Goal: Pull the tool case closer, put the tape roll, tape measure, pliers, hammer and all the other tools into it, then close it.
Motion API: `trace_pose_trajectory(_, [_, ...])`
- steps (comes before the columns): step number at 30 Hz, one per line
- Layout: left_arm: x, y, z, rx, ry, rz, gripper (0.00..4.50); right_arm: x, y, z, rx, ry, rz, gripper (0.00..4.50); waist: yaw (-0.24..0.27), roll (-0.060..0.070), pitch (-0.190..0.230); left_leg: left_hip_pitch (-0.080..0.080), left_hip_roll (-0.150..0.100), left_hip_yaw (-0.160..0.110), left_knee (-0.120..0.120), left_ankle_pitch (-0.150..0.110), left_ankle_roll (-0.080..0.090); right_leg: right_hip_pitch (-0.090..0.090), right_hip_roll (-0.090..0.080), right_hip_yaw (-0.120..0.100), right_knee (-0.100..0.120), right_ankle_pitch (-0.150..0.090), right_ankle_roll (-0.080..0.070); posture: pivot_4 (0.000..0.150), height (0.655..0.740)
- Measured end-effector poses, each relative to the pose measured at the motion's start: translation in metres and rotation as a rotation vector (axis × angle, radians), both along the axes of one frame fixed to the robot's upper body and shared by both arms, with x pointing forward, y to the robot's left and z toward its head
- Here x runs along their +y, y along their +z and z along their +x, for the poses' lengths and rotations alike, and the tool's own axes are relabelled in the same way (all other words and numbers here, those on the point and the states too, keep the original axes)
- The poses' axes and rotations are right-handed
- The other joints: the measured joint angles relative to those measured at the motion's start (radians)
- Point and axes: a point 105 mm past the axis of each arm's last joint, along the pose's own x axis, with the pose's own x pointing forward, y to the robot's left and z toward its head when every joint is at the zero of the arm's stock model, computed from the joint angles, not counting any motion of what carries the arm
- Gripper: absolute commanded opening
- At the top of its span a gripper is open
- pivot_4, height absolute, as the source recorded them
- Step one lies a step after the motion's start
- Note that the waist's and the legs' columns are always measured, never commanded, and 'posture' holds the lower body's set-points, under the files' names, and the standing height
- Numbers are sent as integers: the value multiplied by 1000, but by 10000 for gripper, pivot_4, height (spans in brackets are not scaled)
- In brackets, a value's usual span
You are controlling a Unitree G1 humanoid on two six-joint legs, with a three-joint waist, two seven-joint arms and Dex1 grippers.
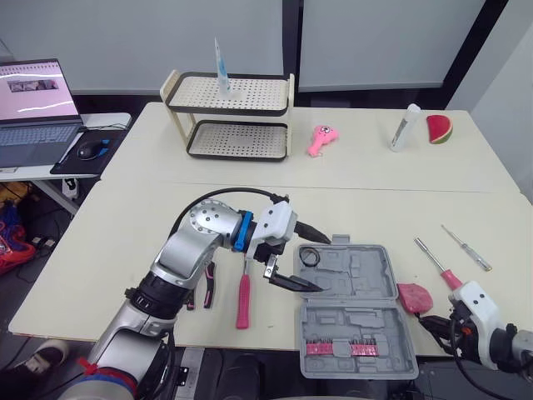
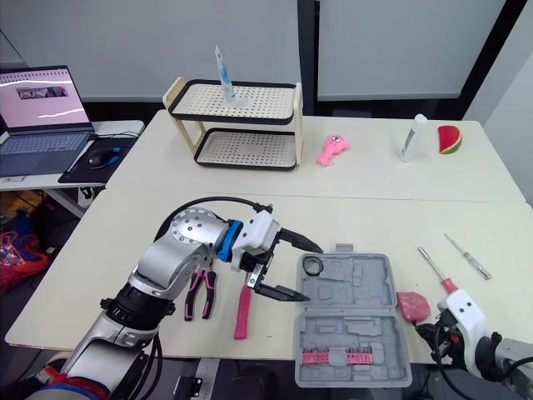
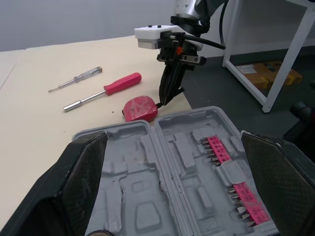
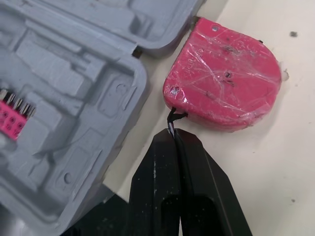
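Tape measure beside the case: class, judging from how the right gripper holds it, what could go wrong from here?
1. The right gripper pinches only the thin black loop of the tape measure; on lifting, it may slip or swing.
2. It lies near the table edge, so a drop could send it off.
3. The left gripper hangs open over the tool case; the arms might collide there.

The cream counter (image 1: 125,225) carries an open grey tool case (image 1: 354,312) near its front edge. Hammer (image 1: 243,302) and pliers (image 2: 200,293) lie left of it, tape measure (image 1: 414,296) and screwdrivers (image 1: 439,267) right, and a rack (image 1: 233,117) far.
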Motion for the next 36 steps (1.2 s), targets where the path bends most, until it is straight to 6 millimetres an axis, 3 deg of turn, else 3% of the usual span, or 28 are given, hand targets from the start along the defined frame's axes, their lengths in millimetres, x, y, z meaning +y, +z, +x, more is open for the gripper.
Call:
trace_pose_trajectory(12, [-1,-6,-11,29,-22,14,45000,-5,-8,-20,69,-7,-6,139,-1,0,0,2,0,0,0,0,0,2,0,0,-1,0,0,1500,7400])
trace_pose_trajectory(18, [-1,-6,-12,29,-23,14,45000,10,10,-16,54,55,57,12287,0,0,0,2,0,0,0,0,0,2,0,0,-1,0,0,1500,7400])
trace_pose_trajectory(23, [-1,-7,-13,21,-29,8,45000,-1,53,-11,64,291,-46,22802,0,0,1,3,0,0,0,-3,5,4,0,-1,-2,0,0,1500,7400])
trace_pose_trajectory(26, [-5,-4,-18,8,-44,-11,45000,-9,66,2,1,496,-184,29484,0,-2,2,3,0,-1,0,-3,5,5,0,-1,-3,0,0,1500,7400])
trace_pose_trajectory(28, [-6,-3,-20,6,-47,-23,45000,-12,65,13,-72,663,-276,33834,-1,-3,2,4,0,0,0,-2,4,6,0,-1,-3,0,0,1500,7400])
trace_pose_trajectory(31, [-6,-7,-23,15,-50,-22,45000,-18,47,22,-150,854,-348,43551,-2,-3,3,4,0,1,0,-1,2,6,0,-2,-4,0,0,1500,7400])
trace_pose_trajectory(36, [-6,-12,-27,16,-46,-24,45000,-22,17,30,-220,984,-344,44749,-3,-2,3,3,1,4,1,-1,2,6,-1,-1,-4,0,1,1500,7400])
